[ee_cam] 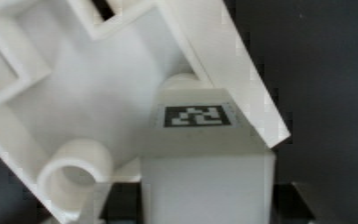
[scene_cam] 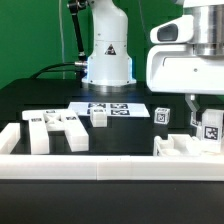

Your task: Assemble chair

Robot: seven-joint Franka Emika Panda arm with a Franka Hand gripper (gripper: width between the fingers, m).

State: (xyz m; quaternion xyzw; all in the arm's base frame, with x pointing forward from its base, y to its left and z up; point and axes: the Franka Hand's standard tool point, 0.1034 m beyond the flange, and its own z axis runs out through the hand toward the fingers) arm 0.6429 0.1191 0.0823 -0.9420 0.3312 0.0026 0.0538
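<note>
In the wrist view my gripper point(ee_cam: 215, 206) is shut on a white chair block point(ee_cam: 208, 170) that fills the gap between the dark fingertips point(ee_cam: 144, 204). A black-and-white tag point(ee_cam: 197, 114) lies on the block's far end. Behind it stands a larger white chair piece point(ee_cam: 105, 70) with angular cut-outs and a round boss. In the exterior view the gripper point(scene_cam: 207, 120) hangs at the right, over a tagged white block point(scene_cam: 210, 129) and a low white chair piece point(scene_cam: 178, 147). The fingertips are hidden there.
A big tagged chair piece point(scene_cam: 55, 131) lies at the exterior view's left, with a small block point(scene_cam: 98, 117) beside it and another tagged block point(scene_cam: 163, 115) further right. The marker board point(scene_cam: 115, 108) lies behind them. The white border wall point(scene_cam: 100, 166) runs along the front. The arm's base point(scene_cam: 108, 55) stands at the back.
</note>
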